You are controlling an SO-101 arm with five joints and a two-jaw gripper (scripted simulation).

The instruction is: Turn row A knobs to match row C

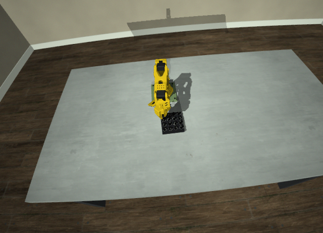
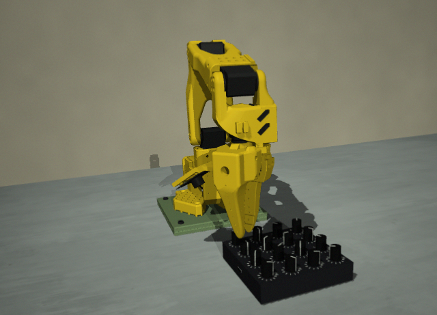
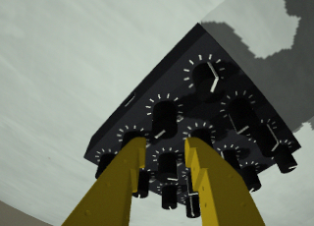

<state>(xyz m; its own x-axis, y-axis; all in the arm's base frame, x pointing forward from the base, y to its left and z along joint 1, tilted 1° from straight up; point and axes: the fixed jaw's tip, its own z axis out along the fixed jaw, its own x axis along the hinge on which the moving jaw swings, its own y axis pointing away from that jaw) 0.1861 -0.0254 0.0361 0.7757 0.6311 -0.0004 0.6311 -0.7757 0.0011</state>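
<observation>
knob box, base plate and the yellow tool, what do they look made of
Knob box: looks like matte black plastic, evenly dark with thin white tick marks around each knob. Base plate: flat pale green board with dark screw holes at the corners, maybe painted metal or plastic; the look leaves it open. Tool: smooth yellow plastic by its look, one flat colour dotted with small holes.
</observation>
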